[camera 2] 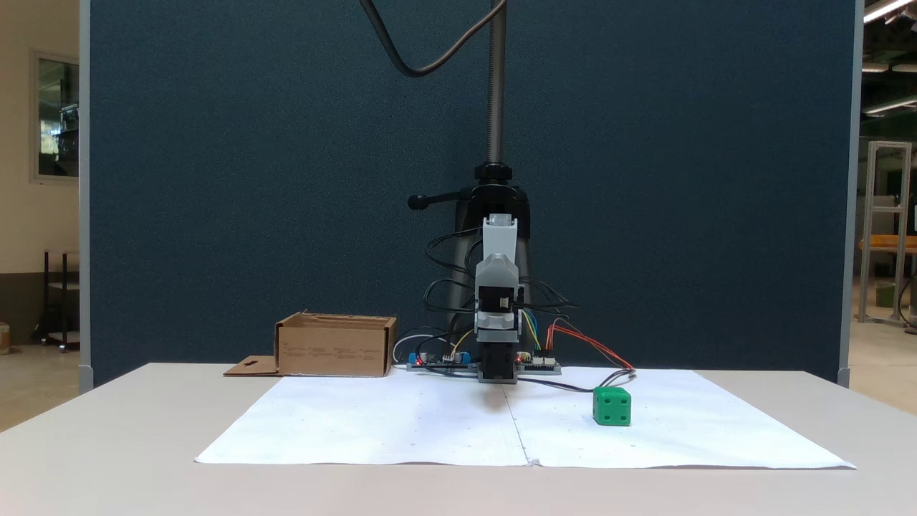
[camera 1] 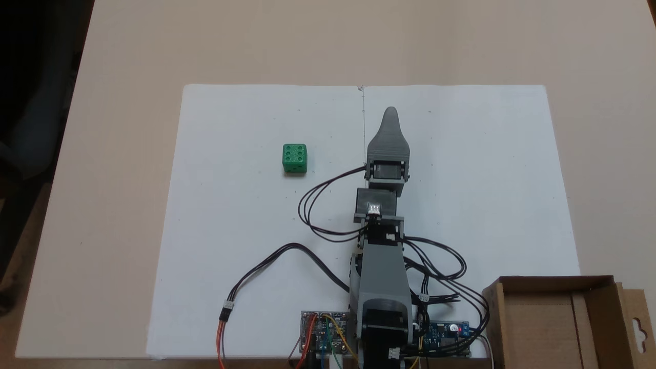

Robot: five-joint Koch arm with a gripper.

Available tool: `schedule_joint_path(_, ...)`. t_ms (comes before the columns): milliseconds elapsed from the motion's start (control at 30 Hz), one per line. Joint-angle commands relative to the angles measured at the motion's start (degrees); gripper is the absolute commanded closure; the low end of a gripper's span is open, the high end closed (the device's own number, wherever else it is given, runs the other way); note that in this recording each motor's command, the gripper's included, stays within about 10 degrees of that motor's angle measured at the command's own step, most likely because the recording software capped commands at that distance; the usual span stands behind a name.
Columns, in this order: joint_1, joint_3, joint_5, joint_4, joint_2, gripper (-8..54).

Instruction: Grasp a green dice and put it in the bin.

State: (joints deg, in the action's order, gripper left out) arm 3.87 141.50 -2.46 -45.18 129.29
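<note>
The green dice point(camera 1: 294, 158) is sitting on the white paper sheet point(camera 1: 246, 230), six pips up, well apart from the gripper point(camera 1: 390, 114), which is pointing along the sheet's centre crease. Only one grey tip is showing, so I cannot tell whether its jaws are parted. The cardboard bin point(camera 1: 558, 323) is resting by the arm's base.

From above, the gripper point(camera 1: 390, 115) is just one grey tapered tip near mid-frame, jaws stacked, so no telling if it's open or closed. From the front it's a dark block point(camera 2: 498, 362) at centre and the fingertips can't be made out. The bin point(camera 1: 558, 318) gets chopped by the bottom edge at lower right, and its flap point(camera 1: 638, 328) runs off the right edge. The arm's base and circuit boards point(camera 1: 325, 333) get cut along the bottom too. The dice point(camera 2: 612, 407) pips look small, right of centre.
</note>
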Motion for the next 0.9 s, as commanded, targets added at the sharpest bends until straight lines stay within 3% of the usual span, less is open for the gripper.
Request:
schedule_joint_path(0, 0.4, -7.2, -3.6, 5.6, 5.4, 3.3)
schedule_joint_path(233, 0.0, -23.6, -3.4, 32.4, 4.3, 2.2)
schedule_joint_path(400, -0.9, -43.9, -0.2, 64.9, -0.2, 2.0)
schedule_joint_path(733, -1.8, -69.1, 2.4, 96.2, -5.1, 2.5)
schedule_joint_path(867, -1.7, -69.7, 3.3, 108.8, -6.0, 2.5)
